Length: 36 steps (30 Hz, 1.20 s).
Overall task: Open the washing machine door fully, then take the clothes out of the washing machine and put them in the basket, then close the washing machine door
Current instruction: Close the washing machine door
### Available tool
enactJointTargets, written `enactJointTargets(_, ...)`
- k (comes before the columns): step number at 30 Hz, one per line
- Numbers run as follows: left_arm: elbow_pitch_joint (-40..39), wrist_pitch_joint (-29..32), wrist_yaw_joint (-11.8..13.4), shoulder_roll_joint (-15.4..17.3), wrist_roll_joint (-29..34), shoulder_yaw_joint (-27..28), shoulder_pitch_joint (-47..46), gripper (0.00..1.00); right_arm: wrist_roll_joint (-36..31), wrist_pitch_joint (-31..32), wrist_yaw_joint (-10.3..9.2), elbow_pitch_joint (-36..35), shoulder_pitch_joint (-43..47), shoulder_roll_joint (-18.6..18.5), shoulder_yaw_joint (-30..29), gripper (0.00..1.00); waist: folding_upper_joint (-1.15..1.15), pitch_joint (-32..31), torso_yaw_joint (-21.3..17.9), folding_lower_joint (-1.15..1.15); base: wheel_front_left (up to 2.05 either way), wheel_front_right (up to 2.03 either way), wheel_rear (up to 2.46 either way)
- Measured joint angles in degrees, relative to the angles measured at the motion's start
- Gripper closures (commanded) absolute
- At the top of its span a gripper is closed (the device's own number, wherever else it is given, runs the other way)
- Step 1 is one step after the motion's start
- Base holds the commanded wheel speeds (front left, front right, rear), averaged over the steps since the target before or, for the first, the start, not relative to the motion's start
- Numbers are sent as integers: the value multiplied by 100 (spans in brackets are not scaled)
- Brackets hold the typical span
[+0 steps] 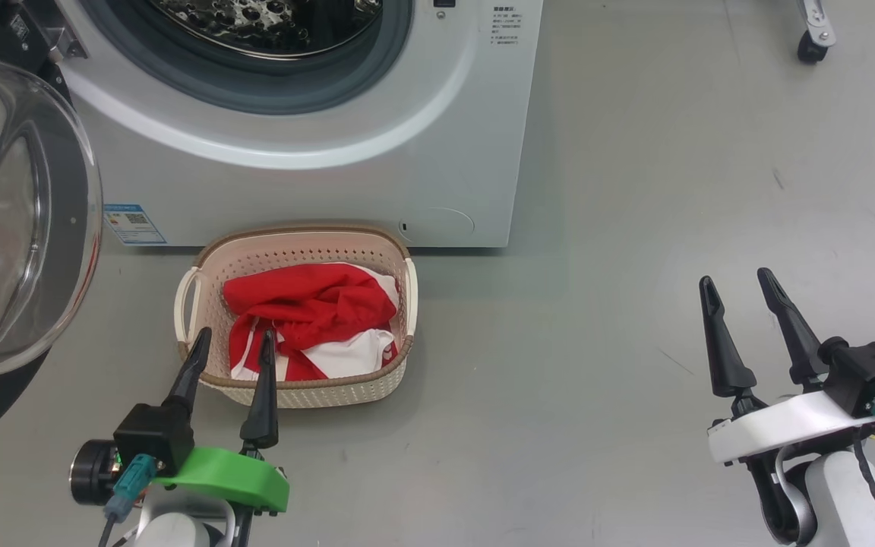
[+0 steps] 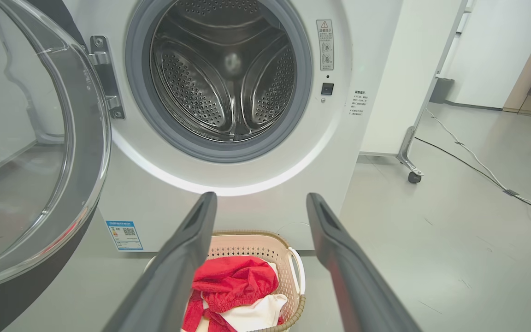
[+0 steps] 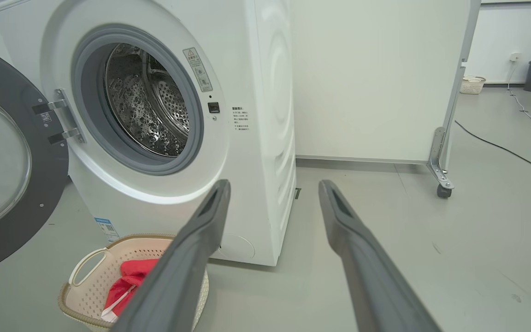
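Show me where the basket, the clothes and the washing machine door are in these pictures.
basket (image 1: 297, 230): head view, on its brown back rim.
clothes (image 1: 308, 304): head view, on the bunched red fabric on top.
washing machine door (image 3: 46, 193): right wrist view, on its black rim.

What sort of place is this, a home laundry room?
Likely a lab or test space rather than a home: the washer stands on a bare grey floor beside a wheeled partition, and a cable trails across the floor.
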Motion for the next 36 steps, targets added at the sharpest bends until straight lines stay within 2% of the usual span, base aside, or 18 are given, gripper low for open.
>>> enactJointTargets(13, 8, 0, 57, 0, -57, -107, -2, 0, -3, 0, 0, -83, 6, -135, 73, 0, 0, 63, 624, 0, 0, 0, 0)
enactJointTargets(36, -27, 0, 204, 0, -73, -35, 10, 0, -4, 0, 0, -124, 112, -141, 323, 0, 0, -83, 2181, 0, 0, 0, 0)
